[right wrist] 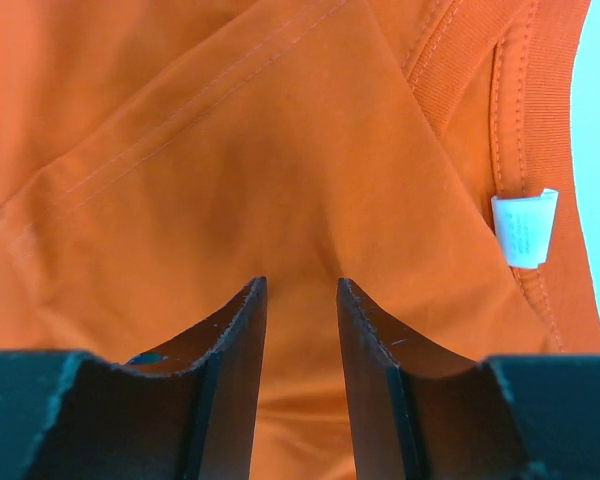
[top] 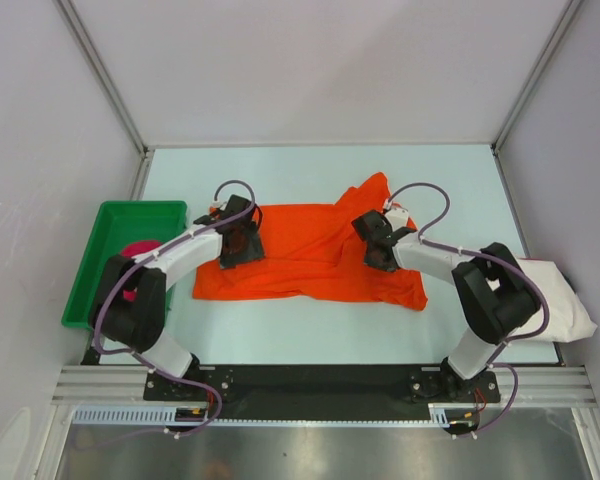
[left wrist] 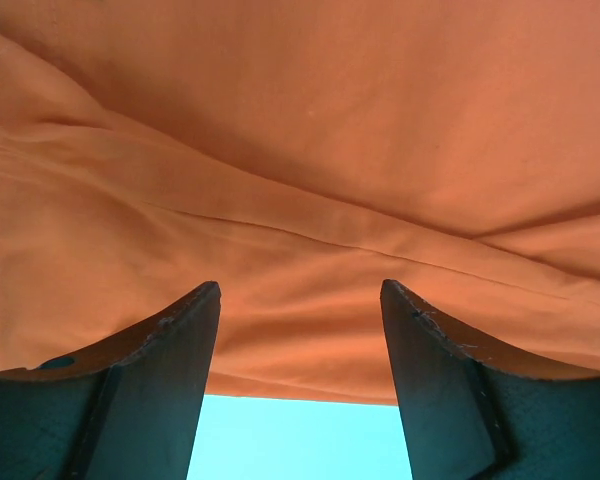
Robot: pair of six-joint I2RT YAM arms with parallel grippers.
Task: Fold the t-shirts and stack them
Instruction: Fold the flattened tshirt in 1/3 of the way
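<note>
Shirt number one, the magenta-pink t-shirt (top: 138,250), is seen bunched in the green tray (top: 85,280) at the far left. Next over, the left gripper (left wrist: 300,295) is parked low over the left end of the orange t-shirt (top: 310,255), which is spread out across the middle of the table (top: 310,335). Its fingers (left wrist: 170,340) are spread wide, with nothing held between them. Orange cloth is seen past the tips and a strip of bare table shows in the gap. Further right, the right gripper (right wrist: 302,285) is set over the collar end of the same shirt. A small white label (right wrist: 525,228) is sewn inside the neckband, but the print can't be read. Those fingers (right wrist: 230,340) are kept to a narrow gap, with cloth seen through it and nothing visibly clamped. The off-white t-shirt (top: 565,300) is left at the far right edge.
</note>
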